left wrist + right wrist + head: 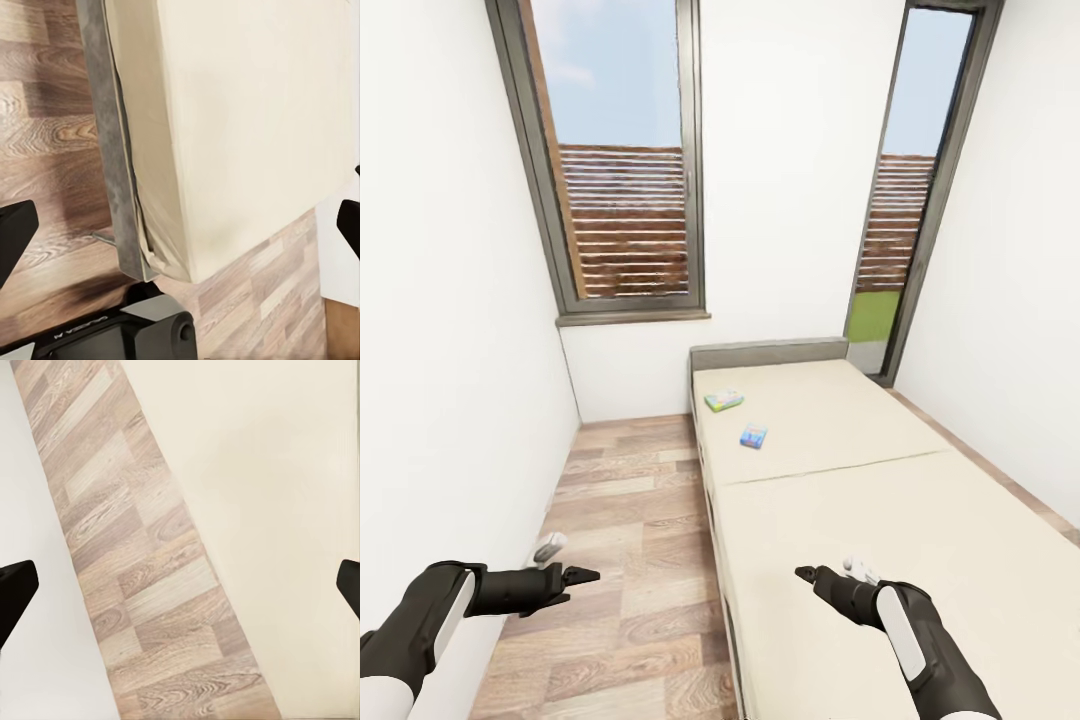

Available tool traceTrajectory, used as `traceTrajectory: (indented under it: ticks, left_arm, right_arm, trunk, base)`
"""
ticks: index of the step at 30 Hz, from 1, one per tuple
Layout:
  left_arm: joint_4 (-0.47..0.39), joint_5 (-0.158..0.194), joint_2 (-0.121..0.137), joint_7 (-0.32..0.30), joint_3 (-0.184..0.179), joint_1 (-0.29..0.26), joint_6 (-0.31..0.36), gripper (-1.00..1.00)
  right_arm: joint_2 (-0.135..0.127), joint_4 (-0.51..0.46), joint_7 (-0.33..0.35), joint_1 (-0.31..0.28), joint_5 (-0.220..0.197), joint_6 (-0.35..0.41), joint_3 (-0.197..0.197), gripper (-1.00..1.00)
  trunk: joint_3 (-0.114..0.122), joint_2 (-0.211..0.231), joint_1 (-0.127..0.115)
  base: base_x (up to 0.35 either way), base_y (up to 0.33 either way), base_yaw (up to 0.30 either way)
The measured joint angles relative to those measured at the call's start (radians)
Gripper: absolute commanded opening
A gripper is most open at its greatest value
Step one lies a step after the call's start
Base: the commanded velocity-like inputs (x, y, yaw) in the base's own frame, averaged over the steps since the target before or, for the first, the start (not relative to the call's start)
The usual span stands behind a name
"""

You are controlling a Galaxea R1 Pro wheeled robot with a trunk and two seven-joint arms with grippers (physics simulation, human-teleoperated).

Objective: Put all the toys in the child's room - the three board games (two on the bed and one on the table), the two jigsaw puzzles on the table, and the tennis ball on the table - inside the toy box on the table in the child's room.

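Observation:
Two board games lie on the far half of the bed (860, 420): a green-edged box (724, 401) near the headboard and a light-blue box (753, 436) a little nearer to me. My left gripper (585, 576) hangs open over the wood floor, left of the bed. My right gripper (806, 573) is open above the near end of the mattress, well short of both boxes. In the left wrist view the mattress corner (225, 135) sits between the dark fingertips (15, 232). The table, toy box, jigsaw puzzles and tennis ball are out of view.
A narrow strip of wood-plank floor (630, 540) runs between the left white wall (450, 380) and the bed. Two tall windows (625, 160) stand in the far wall. A grey headboard (768, 352) closes the bed's far end.

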Motion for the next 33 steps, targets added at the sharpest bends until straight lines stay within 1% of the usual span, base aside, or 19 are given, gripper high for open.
traceTrajectory:
  ticks: [8, 12, 19, 25, 29, 33]
  left_arm:
    - [0.0, 0.0, 0.0, 0.0, 0.0, 0.0, 0.0, 1.0]
    - [0.0, 0.0, 0.0, 0.0, 0.0, 0.0, 0.0, 1.0]
    - [0.0, 0.0, 0.0, 0.0, 0.0, 0.0, 0.0, 1.0]
    - [0.0, 0.0, 0.0, -0.001, 0.0, 0.0, 0.0, 1.0]
    - [0.0, 0.0, 0.001, 0.0, 0.0, 0.0, 0.0, 1.0]
    - [0.0, -0.001, 0.001, 0.0, 0.0, 0.0, 0.0, 1.0]
  right_arm:
    - [0.001, 0.0, 0.0, 0.0, 0.0, -0.001, 0.0, 1.0]
    - [0.001, 0.0, 0.0, 0.0, 0.001, -0.007, 0.0, 1.0]
    - [0.001, 0.001, -0.005, 0.0, 0.002, -0.045, 0.002, 1.0]
    - [0.0, 0.002, -0.006, 0.0, 0.002, -0.054, 0.002, 1.0]
    - [0.001, 0.001, -0.006, 0.0, 0.0, -0.053, 0.002, 1.0]
    - [0.001, 0.001, -0.004, 0.0, 0.0, -0.053, 0.001, 1.0]
  trunk:
    - [-0.008, 0.0, 0.0]
    - [-0.009, 0.0, 0.0]
    - [-0.01, 0.0, 0.0]
    - [-0.01, 0.0, 0.0]
    - [-0.01, 0.0, 0.0]
    - [-0.009, 0.0, 0.0]
  base:
    - [0.0, 0.054, -0.169]
    - [0.0, 0.008, -0.041]
    - [0.0, 0.002, -0.009]
    - [0.0, 0.018, -0.001]
    - [0.0, 0.169, -0.002]
    - [0.0, 0.25, -0.109]
